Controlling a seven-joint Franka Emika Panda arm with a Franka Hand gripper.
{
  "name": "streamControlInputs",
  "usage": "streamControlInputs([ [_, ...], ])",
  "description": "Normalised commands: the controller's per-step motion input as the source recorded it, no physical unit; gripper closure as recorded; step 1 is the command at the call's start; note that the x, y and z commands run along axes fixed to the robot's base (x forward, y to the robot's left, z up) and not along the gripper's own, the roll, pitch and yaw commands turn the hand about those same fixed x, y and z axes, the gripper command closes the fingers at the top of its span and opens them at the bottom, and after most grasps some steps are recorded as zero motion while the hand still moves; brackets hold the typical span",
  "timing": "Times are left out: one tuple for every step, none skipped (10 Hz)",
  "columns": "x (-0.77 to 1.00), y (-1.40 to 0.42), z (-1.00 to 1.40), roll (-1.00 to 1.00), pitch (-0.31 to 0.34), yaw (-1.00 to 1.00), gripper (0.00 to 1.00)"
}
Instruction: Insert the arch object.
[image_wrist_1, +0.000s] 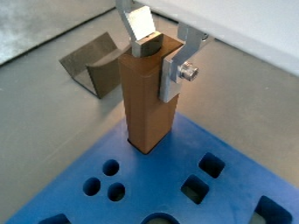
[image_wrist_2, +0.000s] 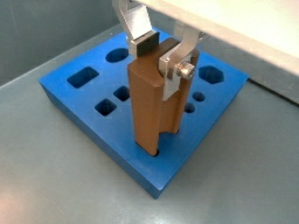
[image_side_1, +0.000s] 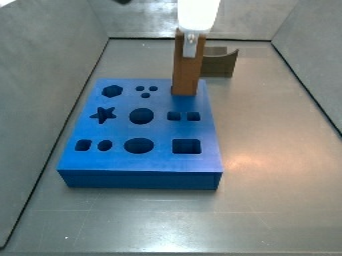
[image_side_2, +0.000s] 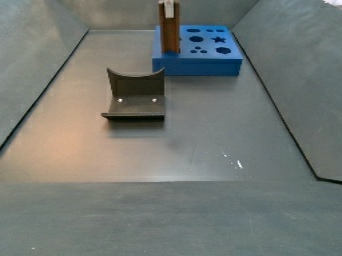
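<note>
Orange-brown and wood-like, the arch object (image_wrist_1: 149, 101) stands straight up, and I see it as a tall slim bar in both wrist views (image_wrist_2: 149, 105). Its top end sits between the two silver fingers (image_wrist_1: 142, 24) of the end effector (image_wrist_1: 162, 45), which is closed on it and gripping it. Its bottom end is down at the blue board (image_wrist_2: 117, 153), right by one edge of the board. In a wrist view the bottom end seems to go a little way into a cut-out there, but I cannot tell how deep.

In a side view the bar (image_side_1: 186, 68) rises at the far edge of the board (image_side_1: 134, 165), with the end effector (image_side_1: 195, 38) on top of it. In a side view from the other way, the bar (image_side_2: 170, 28) stands at the near left corner of the board (image_side_2: 201, 66).

The board has many cut-outs: round holes (image_side_1: 142, 117), square ones (image_side_1: 189, 147) and a star (image_side_1: 102, 114).

The board lies flat on the grey bench (image_side_2: 187, 140). The fixture (image_side_2: 134, 98) stands on the bench too, well apart from the board, and nothing is on it.
</note>
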Motion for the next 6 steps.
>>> streamControlInputs([
  [0.01, 0.24, -0.43, -0.12, 0.0, 0.0, 1.0],
  [0.04, 0.26, -0.34, -0.23, 0.004, 0.0, 1.0],
  [0.0, 0.27, -0.27, -0.25, 0.0, 0.0, 1.0],
  [0.0, 0.28, -0.25, -0.12, 0.0, 0.13, 1.0],
  [-0.17, 0.53, -0.15, -0.07, -0.057, 0.41, 1.0],
  [-0.17, 0.25, 0.0, -0.06, -0.024, 0.26, 1.0],
])
